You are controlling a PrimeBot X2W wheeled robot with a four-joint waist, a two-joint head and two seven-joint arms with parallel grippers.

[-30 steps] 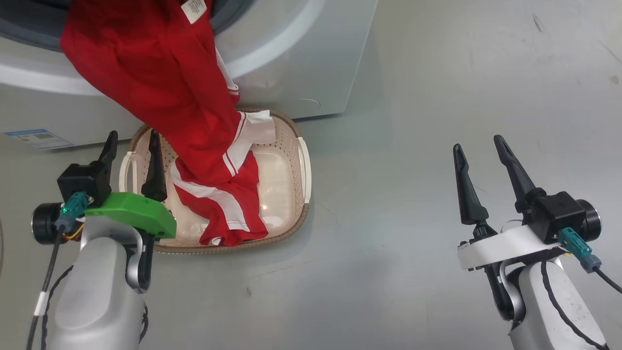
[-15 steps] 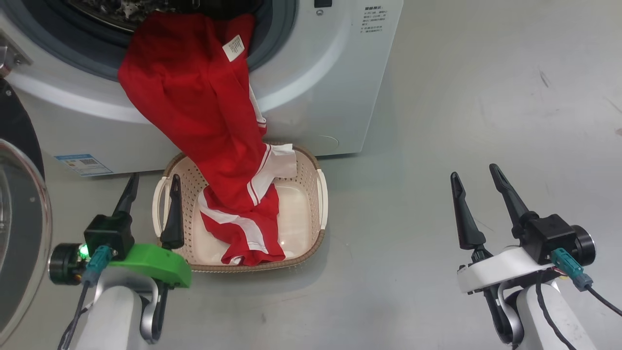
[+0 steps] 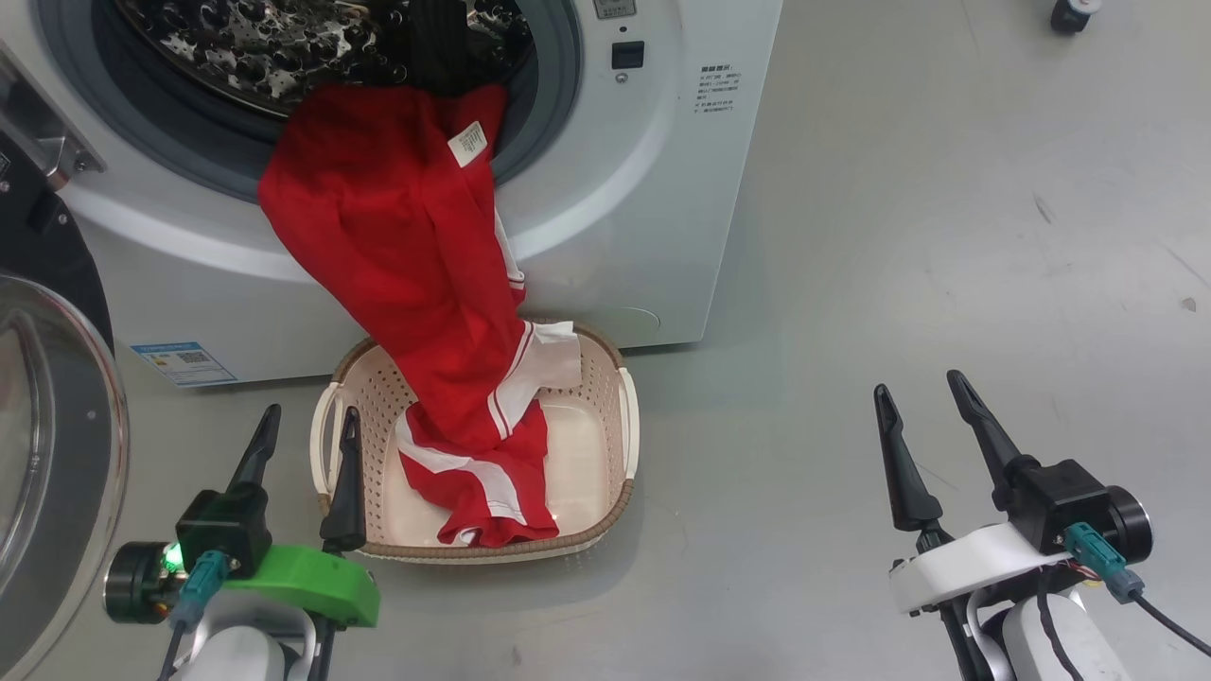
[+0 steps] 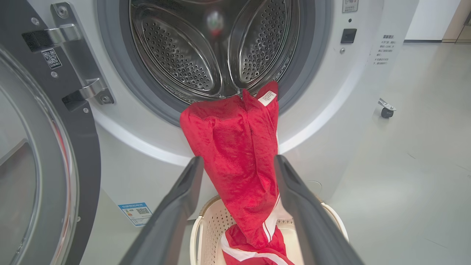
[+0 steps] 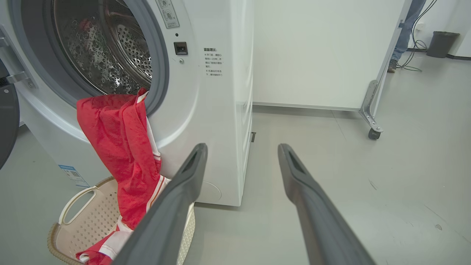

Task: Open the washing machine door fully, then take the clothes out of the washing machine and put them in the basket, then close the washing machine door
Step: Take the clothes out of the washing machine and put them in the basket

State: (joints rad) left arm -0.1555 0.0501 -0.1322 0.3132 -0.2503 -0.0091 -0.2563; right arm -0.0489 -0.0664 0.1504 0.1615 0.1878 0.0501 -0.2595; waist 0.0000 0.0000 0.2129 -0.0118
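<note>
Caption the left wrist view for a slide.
Open left gripper faces red clothes draped from the washing machine into the basket, door open.

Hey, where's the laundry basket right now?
In the head view, the basket sits on the floor in front of the washing machine, with the left pincer by its left handle and the clothes hanging into it.

left claw spread, right claw spread

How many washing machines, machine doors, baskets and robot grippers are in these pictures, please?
washing machine: 1
washing machine door: 1
basket: 1
grippers: 2, left gripper and right gripper
Total: 5
</note>
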